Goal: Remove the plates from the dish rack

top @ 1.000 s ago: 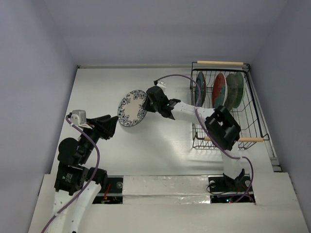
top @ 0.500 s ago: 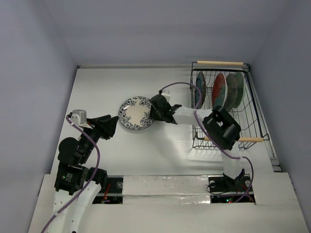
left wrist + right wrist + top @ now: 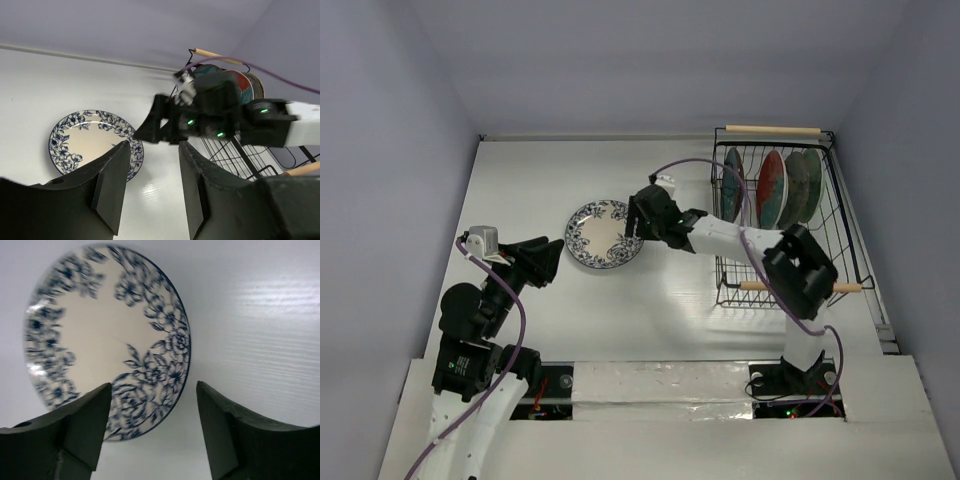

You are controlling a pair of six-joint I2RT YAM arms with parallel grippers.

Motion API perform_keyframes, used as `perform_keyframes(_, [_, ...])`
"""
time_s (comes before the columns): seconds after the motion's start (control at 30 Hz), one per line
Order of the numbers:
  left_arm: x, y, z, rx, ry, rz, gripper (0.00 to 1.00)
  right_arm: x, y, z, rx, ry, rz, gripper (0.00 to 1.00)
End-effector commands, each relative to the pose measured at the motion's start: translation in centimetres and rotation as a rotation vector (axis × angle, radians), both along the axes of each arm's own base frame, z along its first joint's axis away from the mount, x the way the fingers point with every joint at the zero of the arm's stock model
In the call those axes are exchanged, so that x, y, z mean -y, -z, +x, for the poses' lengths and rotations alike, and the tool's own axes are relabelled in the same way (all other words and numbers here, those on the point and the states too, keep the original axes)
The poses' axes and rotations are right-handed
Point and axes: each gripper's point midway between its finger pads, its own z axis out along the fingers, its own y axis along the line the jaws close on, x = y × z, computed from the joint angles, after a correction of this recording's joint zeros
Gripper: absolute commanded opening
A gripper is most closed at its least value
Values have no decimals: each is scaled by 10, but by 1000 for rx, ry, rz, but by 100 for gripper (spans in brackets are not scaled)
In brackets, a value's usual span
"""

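White-blue floral plate (image 3: 604, 233) lies flat on surface (image 3: 520, 180), ctr-left, w/ right hand (image 3: 636, 218) just beside its right rim, jaws wide, gripping nothing. Other plates (image 3: 772, 187) stand on edge in dish rack (image 3: 848, 225), far right, wires propping them. Left hand (image 3: 548, 262) hovers near-left, part-open, empty.

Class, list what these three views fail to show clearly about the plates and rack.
Top view: the plates in the dish rack overlap edge-on; their count is unclear.
Left wrist: the right arm hides most of the rack.
Right wrist: the floral plate's lower rim sits behind a finger.
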Motion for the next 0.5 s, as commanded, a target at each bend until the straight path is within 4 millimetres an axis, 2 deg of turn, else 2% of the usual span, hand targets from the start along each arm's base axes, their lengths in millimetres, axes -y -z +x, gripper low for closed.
perform_keyframes(0.0, [1, -14, 0, 43, 6, -8, 41, -3, -123, -1, 219, -47, 136, 70])
perform_keyframes(0.03, [1, -13, 1, 40, 6, -7, 40, 0, -139, -3, 249, -62, 137, 52])
perform_keyframes(0.07, [1, -14, 0, 41, 6, -7, 39, 8, -170, -8, 300, -64, 167, 38])
perform_keyframes(0.1, [1, -13, 1, 38, 6, -7, 38, 16, -184, -8, 332, -45, 158, 22])
perform_keyframes(0.13, [1, -12, 1, 37, 6, -6, 37, 29, -195, -11, 353, -31, 124, 0])
perform_keyframes(0.17, [1, -13, 1, 38, 9, -6, 35, 43, -222, -16, 403, -2, 132, 0])
perform_keyframes(0.2, [2, -12, 1, 36, 9, -7, 33, 63, -233, -13, 442, 68, 89, 0])
perform_keyframes(0.23, [2, -12, 1, 38, 9, -8, 26, 82, -250, -19, 481, 97, 55, 0])
perform_keyframes(0.27, [1, -12, 1, 38, 7, -8, 22, 96, -248, -14, 484, 135, 9, 0])
perform_keyframes(0.3, [1, -12, 1, 36, 7, -8, 17, 124, -260, -10, 510, 208, -23, 0])
perform_keyframes(0.37, [1, -13, 1, 38, 3, -8, 6, 156, -256, -8, 490, 263, -106, 0])
perform_keyframes(0.4, [0, -13, 1, 41, 3, -9, 4, 172, -255, -8, 487, 293, -130, 0])
perform_keyframes(0.43, [0, -13, 1, 39, 3, -9, 3, 198, -251, -2, 467, 341, -172, 0])
perform_keyframes(0.47, [0, -14, 0, 44, 1, -10, 3, 211, -249, 0, 460, 369, -192, 0])
